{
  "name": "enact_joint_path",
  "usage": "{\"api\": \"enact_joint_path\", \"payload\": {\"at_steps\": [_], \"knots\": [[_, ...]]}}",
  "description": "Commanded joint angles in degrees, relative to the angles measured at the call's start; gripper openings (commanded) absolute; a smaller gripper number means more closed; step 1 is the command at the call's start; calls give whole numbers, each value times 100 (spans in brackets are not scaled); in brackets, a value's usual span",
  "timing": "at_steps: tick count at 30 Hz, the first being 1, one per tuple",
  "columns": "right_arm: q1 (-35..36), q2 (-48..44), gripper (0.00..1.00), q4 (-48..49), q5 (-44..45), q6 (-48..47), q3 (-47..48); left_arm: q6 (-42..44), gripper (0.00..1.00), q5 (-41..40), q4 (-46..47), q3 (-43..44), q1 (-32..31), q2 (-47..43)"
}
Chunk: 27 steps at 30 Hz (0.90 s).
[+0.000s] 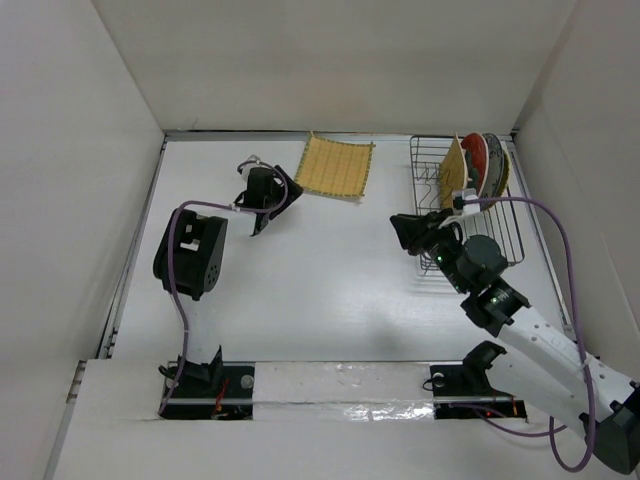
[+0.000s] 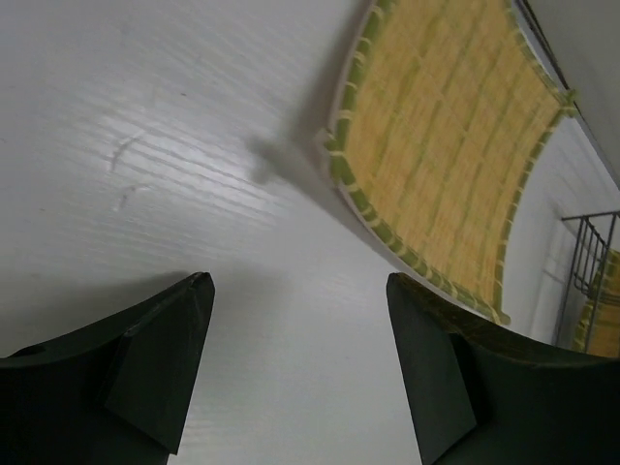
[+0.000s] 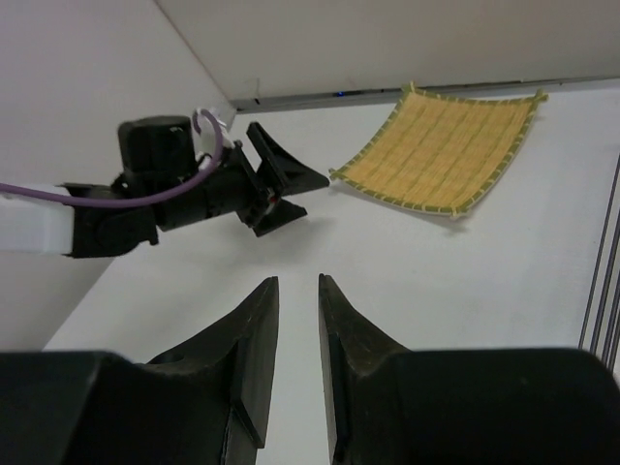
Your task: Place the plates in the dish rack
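Top view: dish rack [image 1: 505,238] sits at the upper right of the frame, on the white table [image 1: 320,300]. Its upper end holds plates standing on edge: a square yellow ribbed plate [image 1: 454,170] leftmost, then the red patterned plate [image 1: 474,152], then the speckled plate [image 1: 491,160]. A yellowish rim shows at the right of that stack; can't tell more about it. The lower half of the rack shows only bare wire.

Second square yellow plate [image 1: 337,167] lies flat on the table at upper centre, well apart from the rack, with one corner close to the back wall.

Left gripper [image 1: 262,200] is at upper centre-left, just beside that plate's left edge and not touching it. In the left wrist view the claw [image 2: 298,286] is wide open with nothing in it. The plate [image 2: 446,145] fills the upper right, beyond the fingertips, and a bit of rack wire [image 2: 581,262] shows at the right edge.

Right gripper [image 1: 415,232] is right of centre, at the rack's left side. In the right wrist view the claw [image 3: 295,283] is narrow, with a thin gap between the fingers and nothing held. It faces the flat plate [image 3: 446,150] at upper right and the left gripper [image 3: 281,179] at centre left. Rack wires [image 3: 605,281] are at the right edge.
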Motion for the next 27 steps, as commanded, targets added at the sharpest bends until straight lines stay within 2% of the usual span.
{"api": "enact_joint_path", "payload": {"at_steps": [1, 9, 13, 21, 27], "knots": [[49, -177, 29, 257, -43, 46, -23, -411, 69, 81, 493, 371, 154, 269], [49, -257, 30, 310, -96, 72, -23, -682, 69, 362, 625, 1084, 207, 1026], [49, -222, 30, 372, -184, 90, -6, -1200, 61, 582, 976, 1137, 321, 1325], [49, -125, 30, 451, -166, 90, 65, -1316, 57, 591, 1082, 1453, 321, 1720], [49, -46, 30, 503, -193, 125, 82, -1667, 53, 802, 1495, 1568, 321, 2099]]}}
